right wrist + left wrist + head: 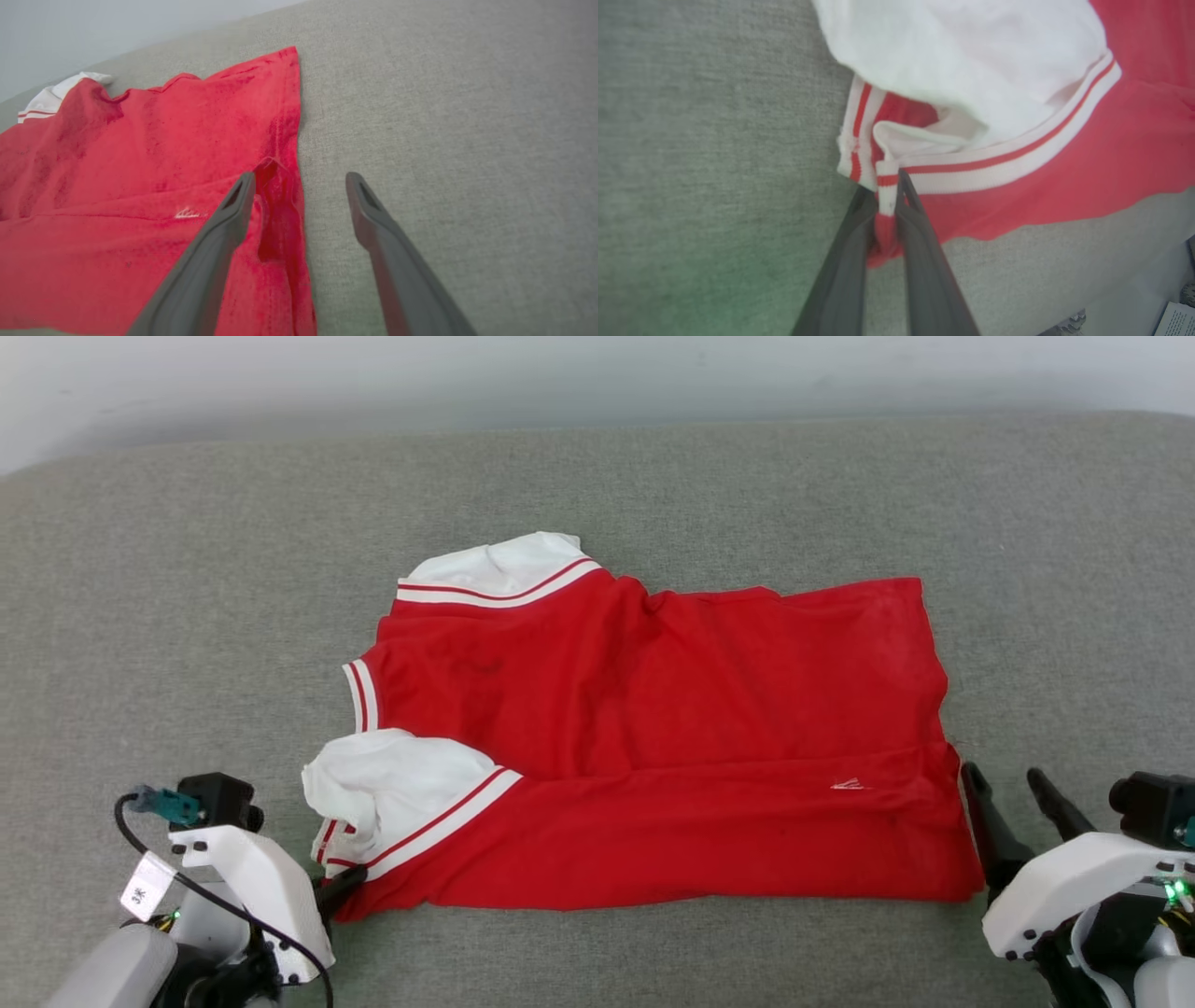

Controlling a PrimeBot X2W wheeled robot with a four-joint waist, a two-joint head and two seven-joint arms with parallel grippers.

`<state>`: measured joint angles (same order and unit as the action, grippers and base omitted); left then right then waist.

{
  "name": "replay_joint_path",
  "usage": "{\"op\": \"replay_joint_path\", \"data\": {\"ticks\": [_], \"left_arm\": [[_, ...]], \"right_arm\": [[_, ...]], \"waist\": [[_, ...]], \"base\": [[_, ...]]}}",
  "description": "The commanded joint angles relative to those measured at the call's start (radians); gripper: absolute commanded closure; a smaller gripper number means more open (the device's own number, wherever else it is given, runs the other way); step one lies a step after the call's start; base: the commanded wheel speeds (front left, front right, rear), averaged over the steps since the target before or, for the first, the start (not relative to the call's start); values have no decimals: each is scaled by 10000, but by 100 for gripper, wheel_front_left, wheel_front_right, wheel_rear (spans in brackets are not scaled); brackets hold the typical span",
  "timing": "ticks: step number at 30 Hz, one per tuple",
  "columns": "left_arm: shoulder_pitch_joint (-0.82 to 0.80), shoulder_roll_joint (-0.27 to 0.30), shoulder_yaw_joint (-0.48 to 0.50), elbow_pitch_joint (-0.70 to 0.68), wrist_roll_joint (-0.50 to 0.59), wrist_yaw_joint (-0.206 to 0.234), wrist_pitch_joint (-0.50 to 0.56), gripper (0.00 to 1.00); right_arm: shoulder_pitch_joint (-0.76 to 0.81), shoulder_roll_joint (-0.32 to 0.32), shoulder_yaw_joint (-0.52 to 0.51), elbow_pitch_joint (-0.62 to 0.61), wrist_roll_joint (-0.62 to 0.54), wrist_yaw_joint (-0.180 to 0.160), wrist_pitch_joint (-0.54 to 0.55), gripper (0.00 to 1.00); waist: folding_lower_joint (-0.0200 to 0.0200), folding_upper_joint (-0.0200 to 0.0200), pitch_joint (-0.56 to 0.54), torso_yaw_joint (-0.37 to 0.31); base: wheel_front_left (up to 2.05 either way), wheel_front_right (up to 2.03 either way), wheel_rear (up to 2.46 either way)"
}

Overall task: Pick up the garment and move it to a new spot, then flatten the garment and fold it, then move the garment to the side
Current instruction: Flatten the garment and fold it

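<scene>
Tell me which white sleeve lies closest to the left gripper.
The near sleeve, crumpled beside the left gripper, which pinches the T-shirt just under it; the far sleeve lies at the shirt's opposite edge.

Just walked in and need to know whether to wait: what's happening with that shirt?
A two-armed robot is handling a bright red soft T-shirt with white sleeves, lying on a grey fabric surface. Its left gripper is shut on the shirt's near corner by the sleeve. Its right gripper stands open at the hem end, one finger over the cloth, gripping nothing.
</scene>
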<state>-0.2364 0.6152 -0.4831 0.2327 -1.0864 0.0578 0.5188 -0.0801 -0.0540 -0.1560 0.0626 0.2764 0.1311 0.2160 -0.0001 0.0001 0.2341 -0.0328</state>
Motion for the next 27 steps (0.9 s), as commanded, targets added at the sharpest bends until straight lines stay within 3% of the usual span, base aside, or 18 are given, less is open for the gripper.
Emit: {"op": "replay_joint_path", "data": {"ticks": [1,10,20,21,22,27], "left_arm": [[323,-328,-459,293,61,-83,134,100],[-198,-41,-144,-285,681,-292,-871,100],[-259,184,-97,-1440,964,45,-973,100],[-191,165,-93,-1591,962,119,-1007,100],[-169,152,-88,-1611,952,137,-1024,100],[10,120,-53,-1676,939,188,-1199,100]], "right_arm": [[-45,-74,-23,50,144,-8,327,0],[-28,-666,-166,-174,360,-8,4143,0],[-243,-656,443,302,530,-8,6023,0],[-221,-539,616,640,650,-6,6421,56],[-237,-497,641,704,738,-5,6438,100],[-491,-606,548,672,839,-6,6207,100]], "waist": [[1,-1,-81,73],[1,-1,-427,399],[1,-1,7,629],[1,-1,79,635],[1,-1,88,635],[1,-1,-161,603]], "base": [[0,0,0],[0,0,0],[0,0,0],[0,0,0],[0,0,0],[0,0,0]]}}
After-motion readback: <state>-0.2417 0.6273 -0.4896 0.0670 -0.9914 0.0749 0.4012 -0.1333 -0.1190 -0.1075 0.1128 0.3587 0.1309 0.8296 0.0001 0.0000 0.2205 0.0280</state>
